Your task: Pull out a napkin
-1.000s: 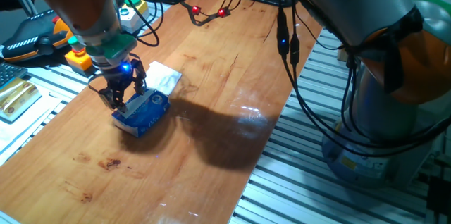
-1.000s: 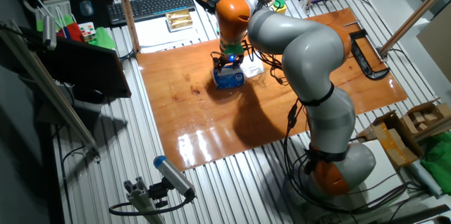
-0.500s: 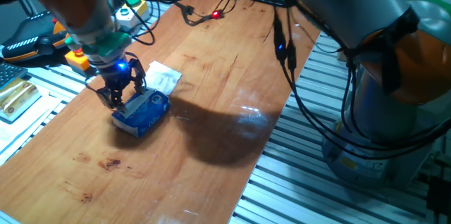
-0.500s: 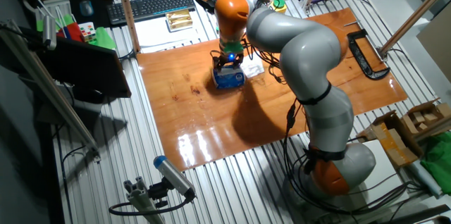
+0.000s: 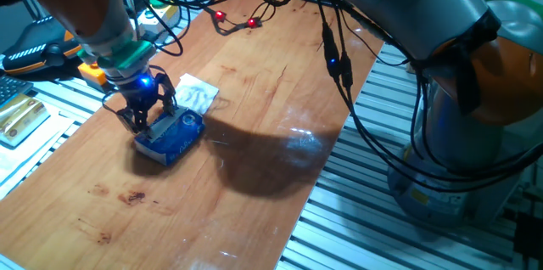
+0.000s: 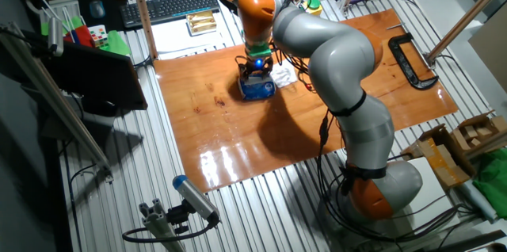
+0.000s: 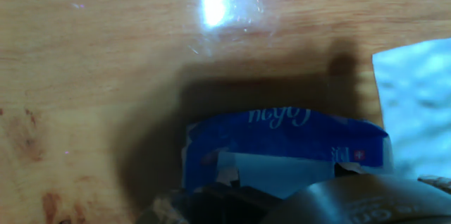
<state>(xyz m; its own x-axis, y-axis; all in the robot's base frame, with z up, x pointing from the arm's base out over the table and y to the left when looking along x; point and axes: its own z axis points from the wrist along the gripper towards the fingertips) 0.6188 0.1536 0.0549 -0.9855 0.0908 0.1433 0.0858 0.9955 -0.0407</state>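
The blue tissue pack [image 5: 176,134] lies on the wooden table; it also shows in the other fixed view [image 6: 257,89] and in the hand view [image 7: 282,131]. My gripper [image 5: 144,120] points straight down with its fingertips at the pack's top opening, also seen in the other fixed view [image 6: 257,76]. In the hand view a pale strip of tissue [image 7: 278,173] shows in the opening, just ahead of the dark fingers [image 7: 331,199]. No loose, rumpled napkin is in view. The fingers are open and do not pinch the tissue.
A flat-folded white tissue square [image 5: 197,93] lies just behind the pack, and shows at the right of the hand view [image 7: 416,104]. Cables with red lights [image 5: 237,19] hang over the far table. A black clamp [image 6: 412,60] and a keyboard [image 6: 170,6] sit at the table's edges.
The gripper stays at the pack's opening, shifted only slightly. The upper arm has swung and the hanging cables with red lights have moved left.
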